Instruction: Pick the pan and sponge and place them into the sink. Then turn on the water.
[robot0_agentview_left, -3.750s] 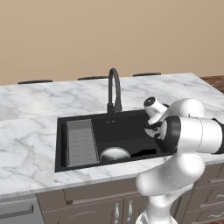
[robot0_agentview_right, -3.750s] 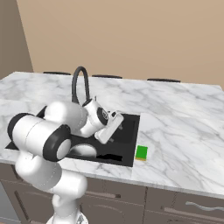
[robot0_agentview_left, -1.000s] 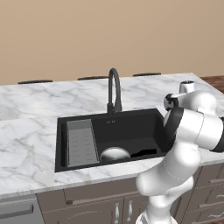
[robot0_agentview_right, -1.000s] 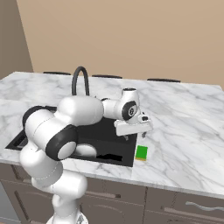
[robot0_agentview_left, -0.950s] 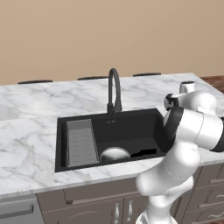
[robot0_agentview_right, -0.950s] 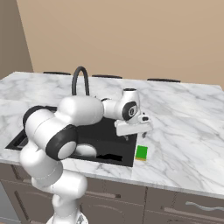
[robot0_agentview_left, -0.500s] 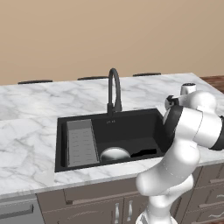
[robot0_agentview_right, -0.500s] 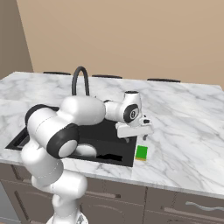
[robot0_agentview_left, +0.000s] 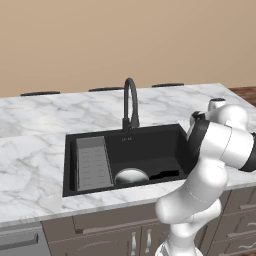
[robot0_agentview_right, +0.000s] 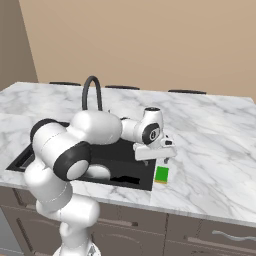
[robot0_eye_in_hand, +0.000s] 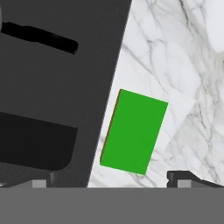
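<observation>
Two fingertips sit spread wide at the bottom of the hand view, nothing between them. That view shows the sponge (robot0_eye_in_hand: 134, 131) green-topped with a thin yellow edge, flat on the marble counter (robot0_eye_in_hand: 188, 78) just beside the sink (robot0_eye_in_hand: 52, 109) rim. Right base view puts the gripper (robot0_agentview_right: 161, 159) just above it. Since 3.8 s ago the arm has swung from over the basin to the counter. Pan (robot0_agentview_left: 131, 176) lies in the sink beside the ribbed tray (robot0_agentview_left: 92, 162).

One sink (robot0_agentview_left: 150, 145), holding one pan (robot0_agentview_left: 131, 176) and one ribbed tray (robot0_agentview_left: 93, 163). One faucet (robot0_agentview_left: 131, 102) stands behind it. One sponge (robot0_eye_in_hand: 133, 131) lies on the one marble tabletop (robot0_agentview_right: 210, 150). One claw (robot0_agentview_right: 157, 159).
</observation>
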